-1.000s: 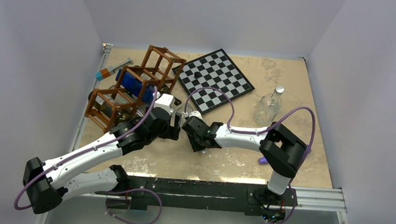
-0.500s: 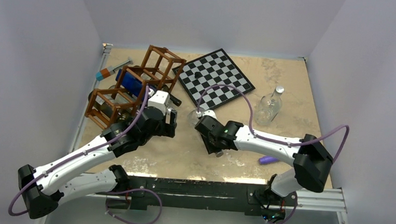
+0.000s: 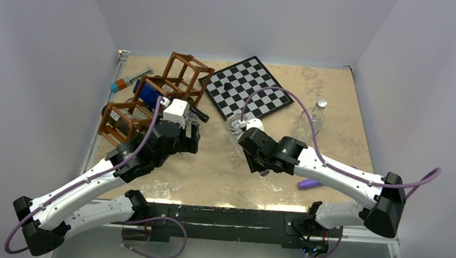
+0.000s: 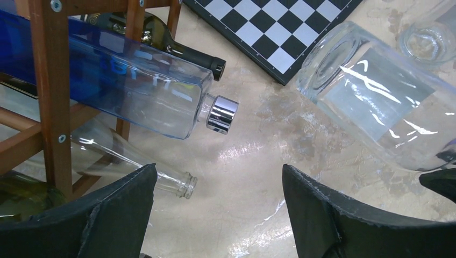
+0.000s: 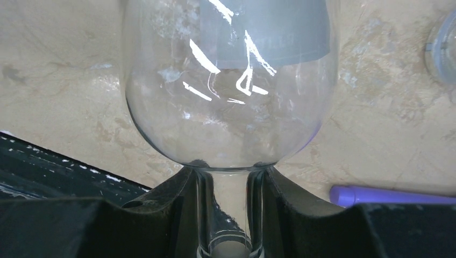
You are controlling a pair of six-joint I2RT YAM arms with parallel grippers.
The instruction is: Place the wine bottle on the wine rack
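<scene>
Table (image 3: pixel 222 176): wine rack (image 4: pixel 51 80), checkerboard (image 3: pixel 246 88), perhaps pen (image 3: pixel 309 183)

To your far left the wine rack (image 4: pixel 45 80) was reddish-brown, holding a blue bottle (image 4: pixel 118 80) with a silver cap (image 4: pixel 221 114). Your checkerboard (image 3: pixel 246 89) was black and white, the worktop (image 3: pixel 211 176) mottled beige. The wine bottle (image 5: pixel 226 107) was clear, its label (image 5: pixel 269 37) pale grey; the pen (image 5: pixel 392 194) near right was purple.

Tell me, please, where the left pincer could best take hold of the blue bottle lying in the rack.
Probably at the chrome cap end of the blue bottle: it juts out of the rack, facing the open left pincer. Come in from that end and close just behind the cap, since the wooden bars fence in the wide, flat body.
</scene>
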